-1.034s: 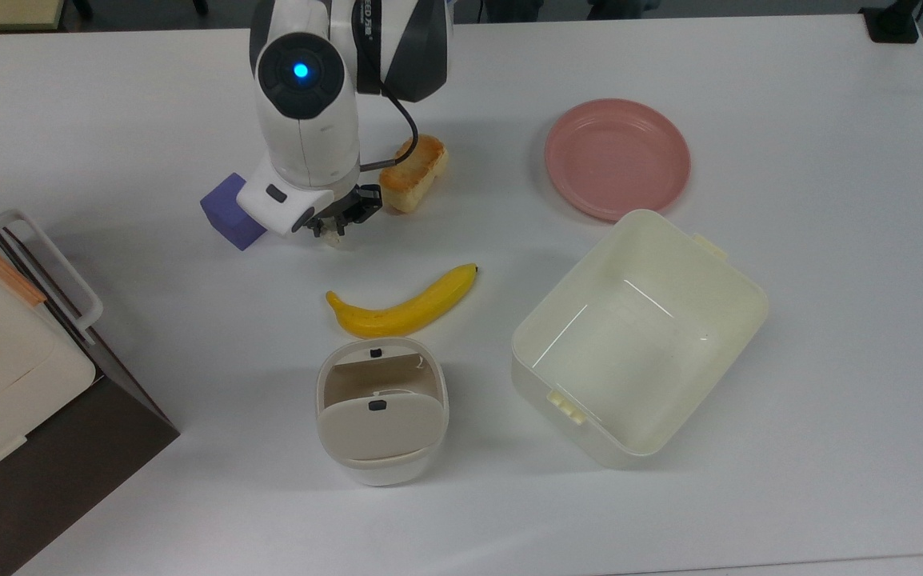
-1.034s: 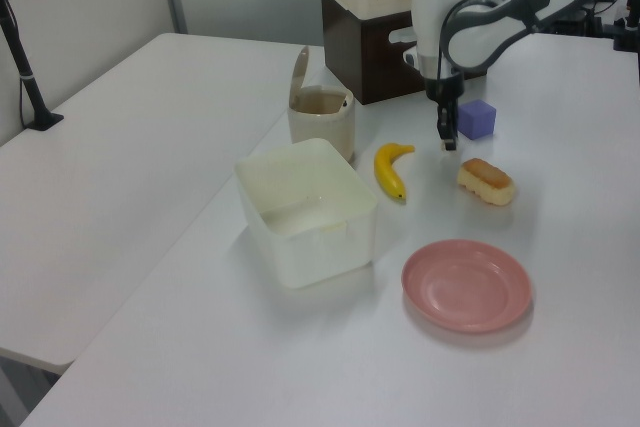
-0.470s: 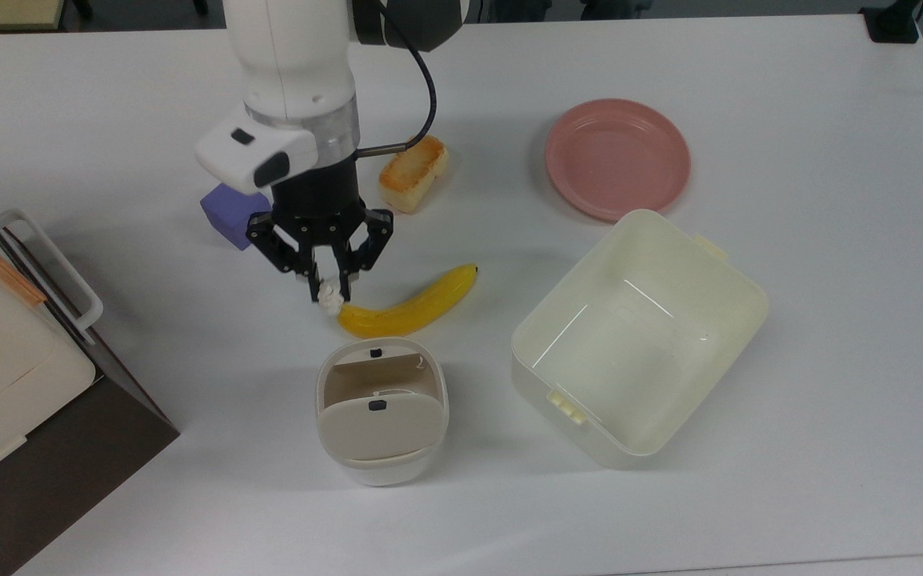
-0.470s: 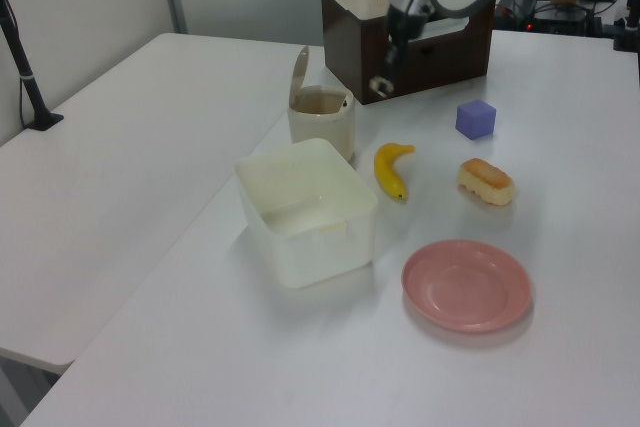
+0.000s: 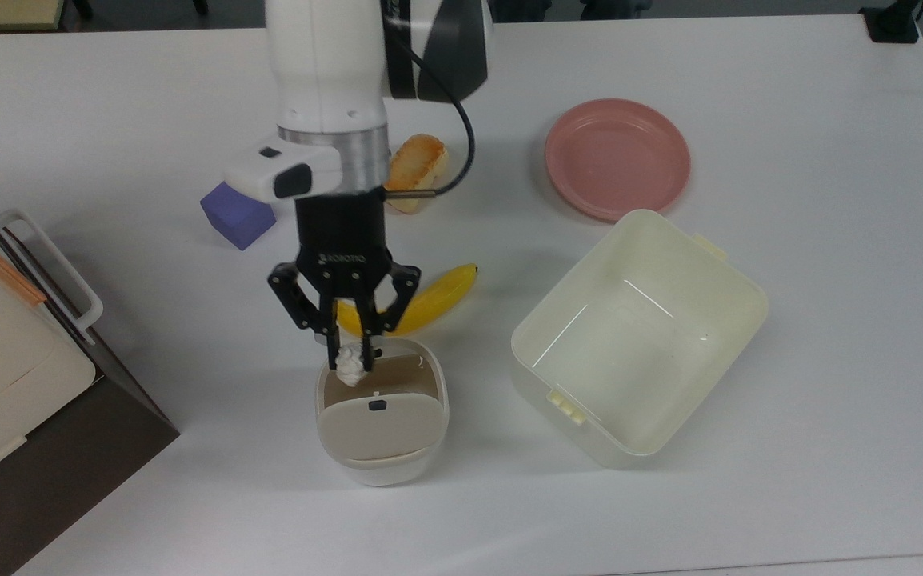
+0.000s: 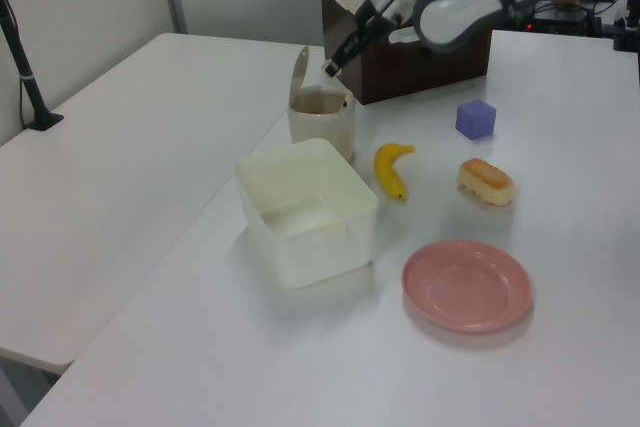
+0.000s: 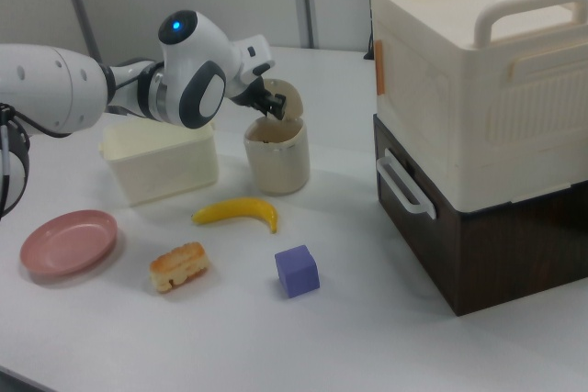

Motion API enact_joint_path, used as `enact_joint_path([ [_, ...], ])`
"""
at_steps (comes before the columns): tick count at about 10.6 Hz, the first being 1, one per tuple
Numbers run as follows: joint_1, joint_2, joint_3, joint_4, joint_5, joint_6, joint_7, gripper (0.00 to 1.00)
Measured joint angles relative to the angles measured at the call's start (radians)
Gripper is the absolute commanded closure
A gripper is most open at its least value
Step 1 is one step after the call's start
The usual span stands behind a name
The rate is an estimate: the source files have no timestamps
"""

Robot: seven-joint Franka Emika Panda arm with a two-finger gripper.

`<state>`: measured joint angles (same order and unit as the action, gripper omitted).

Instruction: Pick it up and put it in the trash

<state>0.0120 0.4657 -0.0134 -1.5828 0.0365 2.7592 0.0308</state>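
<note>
Surface: a smooth white table (image 5: pixel 789 448), joined to a second white table on the left view's left; a grey partition wall stands behind in the right view.

Far left of the top view: a cream plastic crate with moulded handles (image 7: pixel 478 71) stacked on a dark brown box (image 7: pixel 478 254).

Purple cube: a small matte purple block (image 5: pixel 236 214), near the arm, apart from everything else.

Arm: a white Franka arm with a grey elbow cover (image 5: pixel 333 72), reaching down the top view.

Writing: small white lettering on the black gripper body (it looks like "ROBOTIQ", though I cannot be sure).

Gripper: the black two-finger gripper (image 5: pixel 352 358) has its fingers pinched on the wad, above the bin's open mouth.

Paper: the tiny white crumpled wad of paper (image 5: pixel 351 366) is lumpy and roundish, with no clear long axis; it hangs at the fingertips over the rim of the opening.

Bin: the small white rounded trash bin with a beige swing lid (image 5: pixel 381 468) has its lid tipped open (one black button shows on the flap).

Banana: a yellow banana (image 5: pixel 437 296) lies just beyond the bin, partly behind the gripper.

Bread: a toasted bread piece (image 5: pixel 417 164), beside the arm.

Tub: a large cream rectangular plastic tub (image 5: pixel 737 280), open-topped.

Plate: a round pink plate (image 5: pixel 617 158), near the tub's far corner.
</note>
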Motion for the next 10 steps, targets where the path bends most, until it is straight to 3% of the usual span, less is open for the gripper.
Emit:
enact_joint_path([
  [3,0.020,0.026,0.001,0.014,0.000,0.008,0.033,0.00],
  [5,0.030,-0.021,0.001,0.023,0.002,-0.055,0.111,0.00],
  [9,0.015,-0.280,-0.005,0.028,0.002,-0.781,0.141,0.00],
  [10,0.015,-0.319,-0.005,0.028,0.002,-0.900,0.141,0.00],
])
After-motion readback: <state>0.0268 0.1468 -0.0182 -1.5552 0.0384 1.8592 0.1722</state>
